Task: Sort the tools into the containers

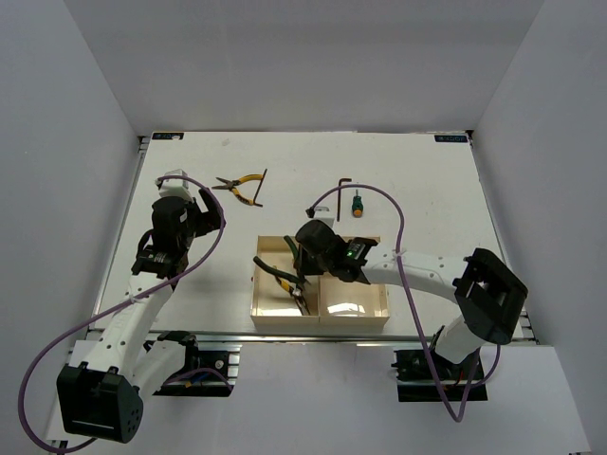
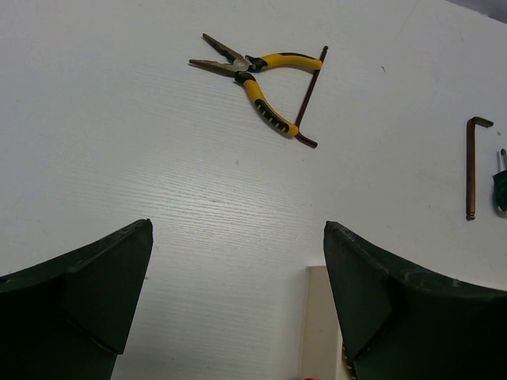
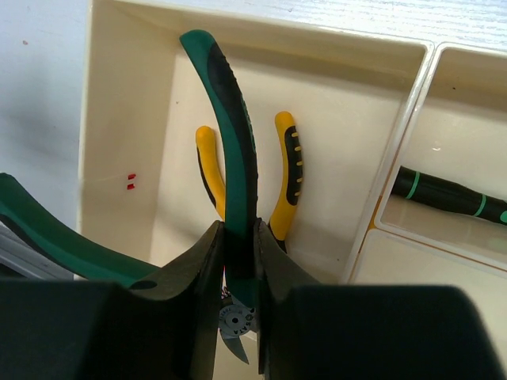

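Closest to the lens, the right claw [image 3: 238, 237] is pinched narrowly on one handle of the green-handled pliers [image 3: 230, 119]. It holds them over the large compartment of the cream tray [image 3: 261, 24]. The other handle splays out to the side. Whether the pliers' head touches the tray floor is hidden by the fingers.

The tray sits at the middle of the bench's near edge. Yellow-handled pliers [image 3: 285, 174] lie in the large compartment, and a dark screwdriver with green bands [image 3: 444, 198] lies in a smaller one.

Four tools remain loose toward the far edge. A second pair of yellow pliers [image 1: 239, 187] lies with a thin hex key [image 1: 259, 187] across its handle ends. Further right, toward the middle, are an L-shaped hex key [image 1: 343, 194] and a green-handled screwdriver [image 1: 357, 204] close beside it. By this count the sorting looks roughly halfway done.

The right arm reaches across from the near right corner, its wrist bent down into the tray. The left arm stretches forward from the near left corner. The left claw [image 2: 238, 229] is spread fully wide and empty, hovering above bare bench and facing the loose yellow pliers.
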You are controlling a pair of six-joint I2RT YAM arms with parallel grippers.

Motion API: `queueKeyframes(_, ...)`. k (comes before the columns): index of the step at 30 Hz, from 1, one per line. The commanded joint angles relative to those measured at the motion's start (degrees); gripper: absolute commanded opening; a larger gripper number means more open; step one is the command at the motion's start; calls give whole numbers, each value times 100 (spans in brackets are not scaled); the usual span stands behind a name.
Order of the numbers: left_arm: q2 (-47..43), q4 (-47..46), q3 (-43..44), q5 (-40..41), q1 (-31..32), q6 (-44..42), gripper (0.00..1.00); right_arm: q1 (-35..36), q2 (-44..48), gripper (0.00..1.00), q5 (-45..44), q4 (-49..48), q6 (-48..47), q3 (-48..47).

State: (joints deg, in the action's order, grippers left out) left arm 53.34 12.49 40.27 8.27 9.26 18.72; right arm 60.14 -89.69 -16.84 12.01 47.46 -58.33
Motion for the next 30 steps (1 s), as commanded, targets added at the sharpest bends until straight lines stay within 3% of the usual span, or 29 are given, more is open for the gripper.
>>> queueKeyframes(1, 9, 95, 271, 130, 32, 70, 98, 77, 136, 25, -337, -103, 53, -100)
queueKeyframes(8, 317, 420, 437, 455, 32, 412, 98, 121, 162, 34, -469, -15, -18, -91)
queueKeyframes(18, 1467, 930, 1246, 465, 32, 747, 97, 147, 619, 44, -952, 82, -351, 110)
queueKeyframes(30, 4242, 1281, 3151, 324, 32, 1397, 87, 59, 1901, 55, -2183, 416, -852, 664)
